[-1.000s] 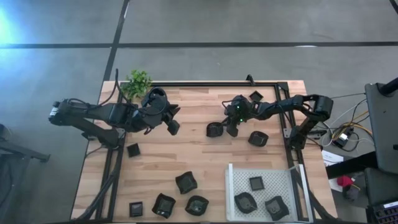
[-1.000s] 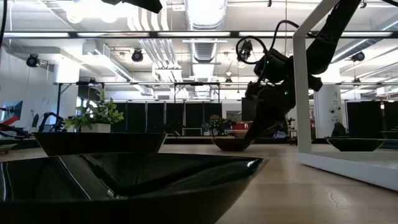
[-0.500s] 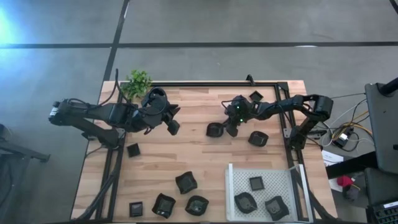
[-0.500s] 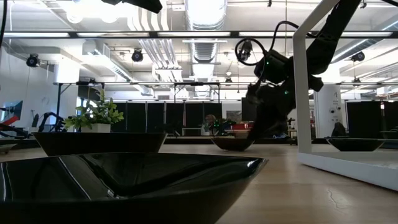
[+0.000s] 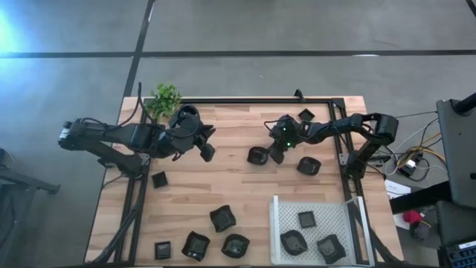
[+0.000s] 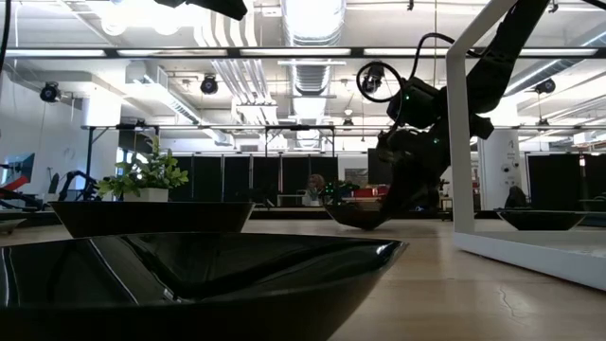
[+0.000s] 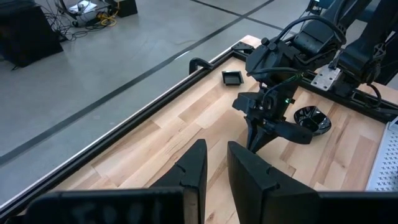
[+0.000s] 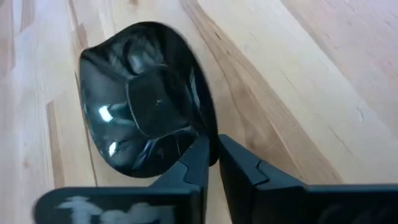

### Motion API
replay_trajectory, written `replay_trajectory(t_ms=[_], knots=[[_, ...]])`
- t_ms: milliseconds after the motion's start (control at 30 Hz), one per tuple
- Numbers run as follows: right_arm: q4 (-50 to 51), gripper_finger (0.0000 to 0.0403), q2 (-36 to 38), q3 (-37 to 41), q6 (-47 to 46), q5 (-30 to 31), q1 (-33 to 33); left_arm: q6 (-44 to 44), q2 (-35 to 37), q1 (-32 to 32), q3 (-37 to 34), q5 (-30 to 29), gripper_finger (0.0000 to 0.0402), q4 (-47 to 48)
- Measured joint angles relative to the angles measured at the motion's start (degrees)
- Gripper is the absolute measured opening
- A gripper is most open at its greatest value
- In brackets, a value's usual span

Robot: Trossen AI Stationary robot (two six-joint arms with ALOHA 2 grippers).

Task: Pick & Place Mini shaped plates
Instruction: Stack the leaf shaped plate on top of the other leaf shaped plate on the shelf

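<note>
Right gripper (image 5: 274,154): fingers clamped on the rim of a mini plate (image 5: 257,155), tabletop centre, toward 1 o'clock.
Left gripper (image 5: 207,151): hovers at 10 o'clock, fingers slightly apart, empty.
White tray (image 5: 312,240): 5 o'clock, three plates inside.

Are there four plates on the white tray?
No. In the high view the tray holds three black plates.

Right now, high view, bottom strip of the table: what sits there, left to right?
Small square plate → wavy plate → rounded plate → white perforated tray, with a wavy plate and another wavy plate in it.
</note>
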State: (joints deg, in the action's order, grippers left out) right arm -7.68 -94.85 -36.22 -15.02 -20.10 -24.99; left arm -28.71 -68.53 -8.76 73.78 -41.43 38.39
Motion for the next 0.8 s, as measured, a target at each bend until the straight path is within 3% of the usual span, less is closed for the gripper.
replay_trajectory(t_ms=[100, 400, 800], knots=[[-0.01, 0.0011, 0.00, 0.00, -0.76, -0.03, 0.02, -0.02, 0.00, 0.00, 0.00, 0.00, 0.0058, 0.00], [-0.10, 0.0008, 0.96, 0.01, -1.40, 0.02, 0.02, -0.02, 0.00, -0.02, 0.00, 0.00, 0.0058, -0.02], [5.82, 0.0008, 11.77, 0.00, -3.44, 2.02, 0.00, -0.02, 0.00, 0.00, 0.00, 0.02, 0.0058, -0.02]])
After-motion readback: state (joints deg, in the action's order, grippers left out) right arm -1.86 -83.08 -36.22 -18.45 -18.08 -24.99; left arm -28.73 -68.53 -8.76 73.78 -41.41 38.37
